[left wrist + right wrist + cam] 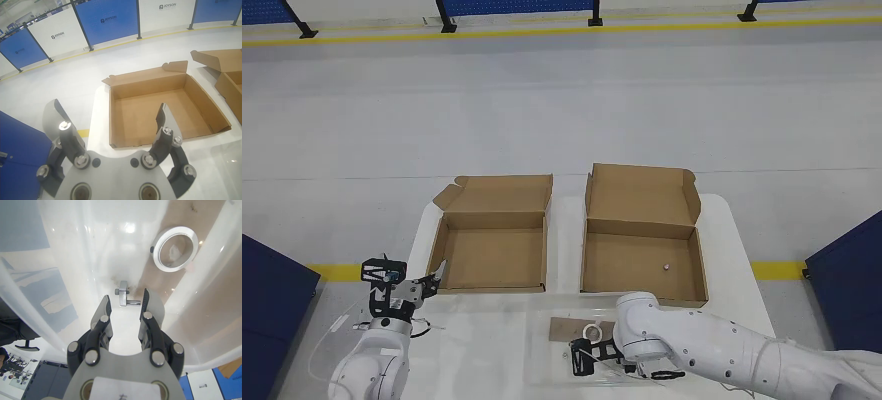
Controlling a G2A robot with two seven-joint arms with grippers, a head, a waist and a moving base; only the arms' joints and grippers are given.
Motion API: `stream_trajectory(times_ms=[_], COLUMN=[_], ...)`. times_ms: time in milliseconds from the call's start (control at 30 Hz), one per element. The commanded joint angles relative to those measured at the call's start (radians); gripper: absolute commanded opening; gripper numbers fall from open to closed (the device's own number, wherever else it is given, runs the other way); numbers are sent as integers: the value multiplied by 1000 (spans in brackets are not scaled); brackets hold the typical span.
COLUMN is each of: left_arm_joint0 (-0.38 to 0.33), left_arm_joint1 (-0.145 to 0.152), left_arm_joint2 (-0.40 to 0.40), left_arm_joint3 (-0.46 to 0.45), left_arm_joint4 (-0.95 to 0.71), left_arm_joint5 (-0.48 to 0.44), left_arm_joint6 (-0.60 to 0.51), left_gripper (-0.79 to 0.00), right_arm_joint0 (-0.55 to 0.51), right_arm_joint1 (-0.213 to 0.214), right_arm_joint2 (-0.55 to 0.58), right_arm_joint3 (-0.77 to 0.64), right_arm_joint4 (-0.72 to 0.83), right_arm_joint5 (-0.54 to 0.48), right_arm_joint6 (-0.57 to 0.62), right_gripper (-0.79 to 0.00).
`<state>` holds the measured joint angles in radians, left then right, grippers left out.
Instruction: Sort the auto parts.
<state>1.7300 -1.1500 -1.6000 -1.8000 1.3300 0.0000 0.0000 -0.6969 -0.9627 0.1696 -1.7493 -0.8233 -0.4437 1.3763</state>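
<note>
R end effector point(126, 298) spread, empty; L end effector point(110, 106) spread, empty, hovering near L carton point(160, 113). Bench point(564, 260) carries L carton, R carton point(642, 262) and clear tray point(85, 247). In tray: metal collar ring point(156, 255), apart from fingers; small pin bracket point(122, 292) lying between R tips, pin end near one pad, contact unclear. Rec: stay low, centre on bracket block not pin, close squarely. Part may skid on glossy tray floor.
</note>
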Motion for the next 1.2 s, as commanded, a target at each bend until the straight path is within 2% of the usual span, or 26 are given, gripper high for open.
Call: stream_trajectory(times_ms=[0, 400, 700, 1167], left_arm_joint0=[0, 0, 0, 0], left_arm_joint1=[0, 0, 0, 0], left_arm_joint2=[0, 0, 0, 0], left_arm_joint3=[0, 0, 0, 0], left_arm_joint4=[0, 0, 0, 0], left_arm_joint5=[0, 0, 0, 0], left_arm_joint6=[0, 0, 0, 0], left_gripper=[0, 0, 0, 0], right_arm_joint0=[-3, -14, -17, -20], right_arm_joint1=[-5, -34, -48, -62], right_arm_joint2=[0, 0, 0, 0], right_arm_joint3=[8, 47, 59, 83], right_arm_joint4=[-3, -25, -42, -48], right_arm_joint5=[1, 8, 11, 9], right_arm_joint6=[1, 8, 11, 10], right_gripper=[-431, -446, -397, -413])
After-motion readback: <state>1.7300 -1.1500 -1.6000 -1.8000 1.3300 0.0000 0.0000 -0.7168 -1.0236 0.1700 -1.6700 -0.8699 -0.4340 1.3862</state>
